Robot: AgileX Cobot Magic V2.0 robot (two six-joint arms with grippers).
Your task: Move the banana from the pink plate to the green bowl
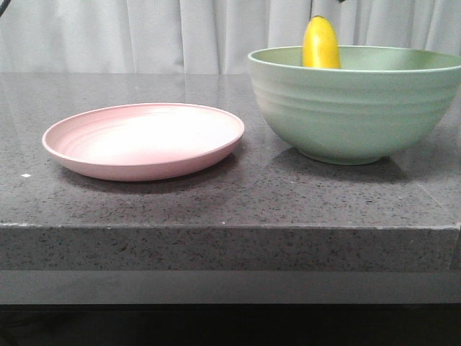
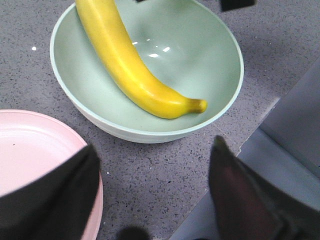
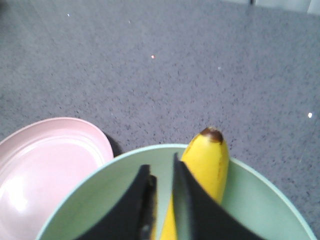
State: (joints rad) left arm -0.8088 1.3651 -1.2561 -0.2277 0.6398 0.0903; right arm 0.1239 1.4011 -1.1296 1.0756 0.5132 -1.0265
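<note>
Stone counter [image 1: 216, 209]: banana [image 3: 207, 165] beside right jaws.

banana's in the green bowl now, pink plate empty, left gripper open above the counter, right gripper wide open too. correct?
Not the right gripper: the right wrist view shows its fingers nearly closed over the banana in the green bowl. The rest holds: pink plate empty, left gripper open.
</note>
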